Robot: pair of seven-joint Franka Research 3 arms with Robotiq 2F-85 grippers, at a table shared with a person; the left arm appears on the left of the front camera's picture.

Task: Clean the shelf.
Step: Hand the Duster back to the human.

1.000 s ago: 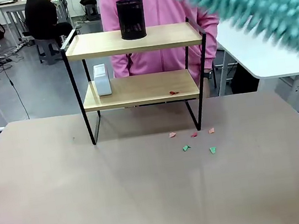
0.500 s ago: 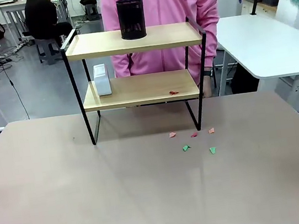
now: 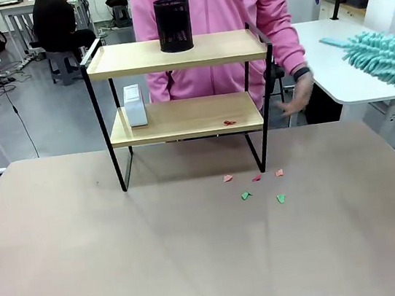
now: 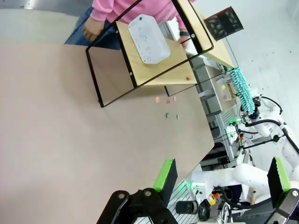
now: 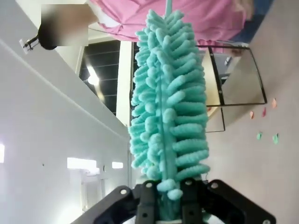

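The shelf (image 3: pixel 227 45) stands at the table's far middle, with a black mesh cup (image 3: pixel 173 25) on its top board. A white box (image 3: pixel 134 105) and a red paper scrap (image 3: pixel 230 122) lie on the lower board. Several coloured scraps (image 3: pixel 246 195) lie on the table by its right front leg. A teal fluffy duster (image 3: pixel 387 59) hangs at the right edge, well clear of the shelf. In the right wrist view my right gripper (image 5: pixel 166 198) is shut on the duster (image 5: pixel 168 102) handle, with the shelf (image 5: pixel 211 79) beyond. My left gripper (image 4: pixel 222 179) is open and empty, far from the shelf (image 4: pixel 159 74).
A person in a pink top stands behind the shelf, one hand (image 3: pixel 297 97) out by its right side. A white table (image 3: pixel 340 62) stands at the back right. The broad beige tabletop (image 3: pixel 161 256) lies in front of the shelf.
The duster swung from high across the upper right, out past the right edge, and now hangs lower at the right. The person's hand has come out beside the shelf's right side.
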